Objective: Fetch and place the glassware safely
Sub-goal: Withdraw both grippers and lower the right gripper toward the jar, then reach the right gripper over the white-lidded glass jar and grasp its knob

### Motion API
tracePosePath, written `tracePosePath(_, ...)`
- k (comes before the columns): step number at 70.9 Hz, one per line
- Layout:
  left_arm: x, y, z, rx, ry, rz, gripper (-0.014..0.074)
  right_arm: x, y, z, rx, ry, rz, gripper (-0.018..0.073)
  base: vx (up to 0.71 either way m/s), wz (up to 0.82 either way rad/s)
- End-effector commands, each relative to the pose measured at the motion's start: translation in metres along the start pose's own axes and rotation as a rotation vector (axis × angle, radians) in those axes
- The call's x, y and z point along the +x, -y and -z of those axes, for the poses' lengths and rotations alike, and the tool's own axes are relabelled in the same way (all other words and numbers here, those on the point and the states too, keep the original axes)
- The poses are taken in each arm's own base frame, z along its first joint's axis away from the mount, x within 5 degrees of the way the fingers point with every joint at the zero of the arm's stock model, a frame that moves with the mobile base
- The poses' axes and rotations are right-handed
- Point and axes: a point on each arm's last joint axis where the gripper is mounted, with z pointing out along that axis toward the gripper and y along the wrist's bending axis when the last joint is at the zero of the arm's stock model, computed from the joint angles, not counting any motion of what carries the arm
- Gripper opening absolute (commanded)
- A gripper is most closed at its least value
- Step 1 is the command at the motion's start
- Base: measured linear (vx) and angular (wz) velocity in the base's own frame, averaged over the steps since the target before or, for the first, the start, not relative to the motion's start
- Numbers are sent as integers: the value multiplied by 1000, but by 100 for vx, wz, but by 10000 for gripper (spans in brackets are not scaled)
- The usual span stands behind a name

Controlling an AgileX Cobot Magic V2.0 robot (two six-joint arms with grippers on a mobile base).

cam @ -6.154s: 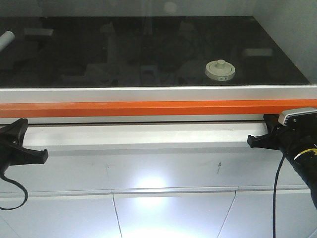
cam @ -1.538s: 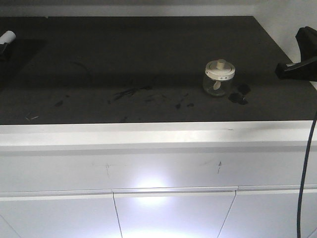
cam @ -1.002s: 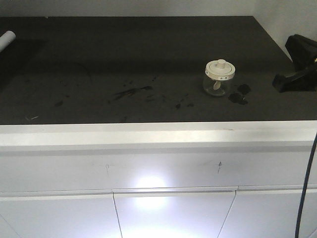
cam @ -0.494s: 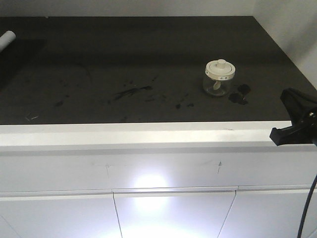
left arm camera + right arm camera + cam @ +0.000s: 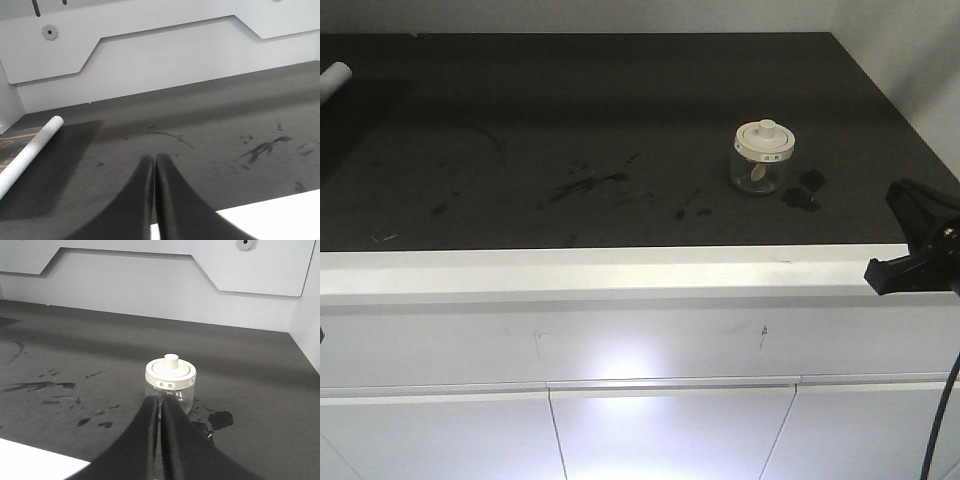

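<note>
Your right hand [image 5: 160, 402], clenched empty, hangs off the desk's [image 5: 620, 100] front-right corner, apart from the lidded glass jar [image 5: 762, 158]; left hand [image 5: 154, 159] likewise clenched.

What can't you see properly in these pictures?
- The jar's bottom front: right wrist view, the right gripper covers it.
- Writing on its lid label: same view, too small and blurry.
- The paper tube's near end: left wrist view, cut off by the left edge.
- What is inside the jar: front view, too small.

My right fingers [image 5: 145, 440] cover the glass jar [image 5: 170, 382] low in front; I can't read its lid marks. The paper tube [image 5: 335, 75] runs off the left edge.
</note>
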Motion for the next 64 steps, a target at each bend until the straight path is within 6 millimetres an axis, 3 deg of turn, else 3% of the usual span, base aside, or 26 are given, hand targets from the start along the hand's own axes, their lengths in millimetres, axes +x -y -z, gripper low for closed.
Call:
tracePosePath(1,-17,-2,0,-12,109,12,-7,-18,-1,0,-20,110,6,1,0,0)
tracePosePath(15,-17,-2,0,-12,109,12,-7,-17,-1,0,-20,106,5,106,0,0)
tracePosePath(32,-17,-2,0,-12,109,12,-7,-12,5,-17,-25,68,-9,447,0,0)
tracePosePath(38,-17,-2,0,-12,109,12,-7,-13,10,-30,-28,61,-14,515,0,0)
tracePosePath(64,-17,-2,0,-12,109,12,-7,-10,34,-107,-82,100,-33,487,0,0)
